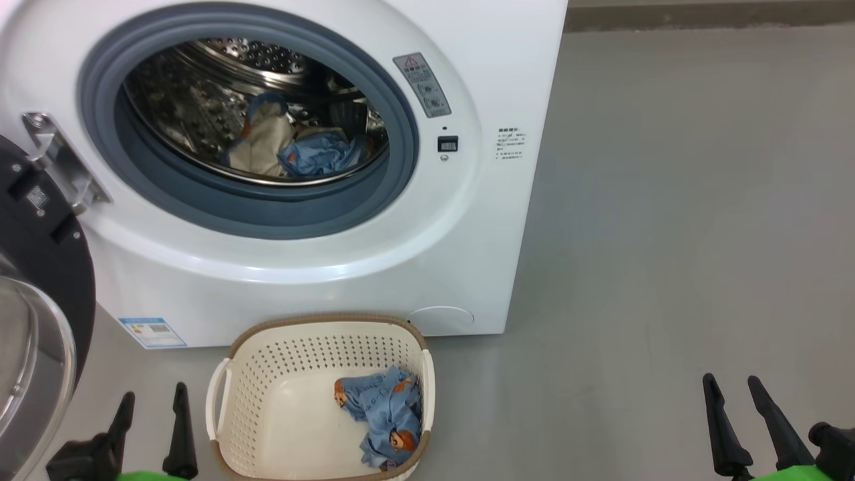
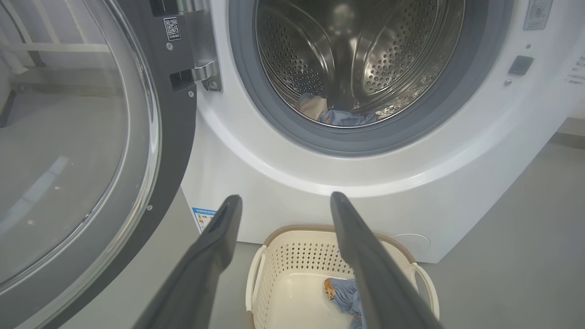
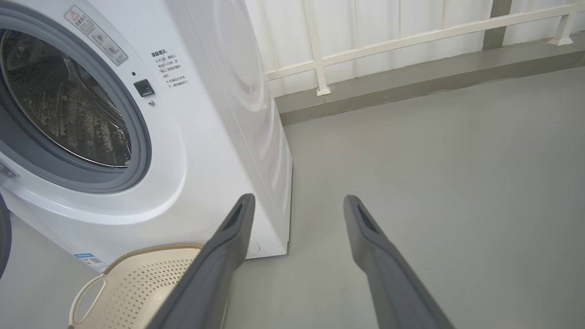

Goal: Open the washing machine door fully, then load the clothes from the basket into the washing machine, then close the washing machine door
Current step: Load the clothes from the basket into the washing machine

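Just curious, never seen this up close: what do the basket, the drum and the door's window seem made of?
The basket looks like matte cream plastic, moulded with rows of holes. The drum looks like polished steel: shiny, mirror-like, perforated. The door window seems clear glass, perhaps plastic: see-through, with glints.

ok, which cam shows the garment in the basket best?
Head view: the garment lies whole and unblocked in the basket. Left wrist view: a finger of the left gripper covers part of it. Right wrist view: the basket's corner, floor cut off.
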Available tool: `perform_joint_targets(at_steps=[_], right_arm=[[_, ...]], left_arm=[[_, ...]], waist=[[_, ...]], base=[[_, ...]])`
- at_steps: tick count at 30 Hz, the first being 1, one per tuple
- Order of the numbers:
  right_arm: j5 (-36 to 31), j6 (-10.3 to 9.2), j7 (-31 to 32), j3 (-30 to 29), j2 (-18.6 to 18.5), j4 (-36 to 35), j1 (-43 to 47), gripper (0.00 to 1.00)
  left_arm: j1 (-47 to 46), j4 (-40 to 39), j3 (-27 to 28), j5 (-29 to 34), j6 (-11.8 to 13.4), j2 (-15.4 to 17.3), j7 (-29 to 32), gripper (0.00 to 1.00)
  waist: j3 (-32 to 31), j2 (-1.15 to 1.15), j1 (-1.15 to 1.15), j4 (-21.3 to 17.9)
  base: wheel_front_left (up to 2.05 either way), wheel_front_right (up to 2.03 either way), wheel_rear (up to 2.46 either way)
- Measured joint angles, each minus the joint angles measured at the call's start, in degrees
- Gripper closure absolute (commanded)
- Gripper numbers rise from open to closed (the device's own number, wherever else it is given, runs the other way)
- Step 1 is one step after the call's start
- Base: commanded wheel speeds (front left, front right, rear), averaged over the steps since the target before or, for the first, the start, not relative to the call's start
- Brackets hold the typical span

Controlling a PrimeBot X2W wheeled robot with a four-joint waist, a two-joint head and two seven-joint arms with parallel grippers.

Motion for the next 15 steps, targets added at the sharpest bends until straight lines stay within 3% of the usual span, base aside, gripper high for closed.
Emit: perform_joint_targets(at_steps=[15], right_arm=[[-0.34, 0.00, 0.00, -1.25, 0.23, -0.49, 1.62, 0.00]], left_arm=[[4.18, -4.27, 1.13, 0.92, 0.00, -0.54, 0.01, 0.00]], waist=[[-1.04, 0.00, 0.00, 0.58]], base=[[0.00, 0.00, 0.00]])
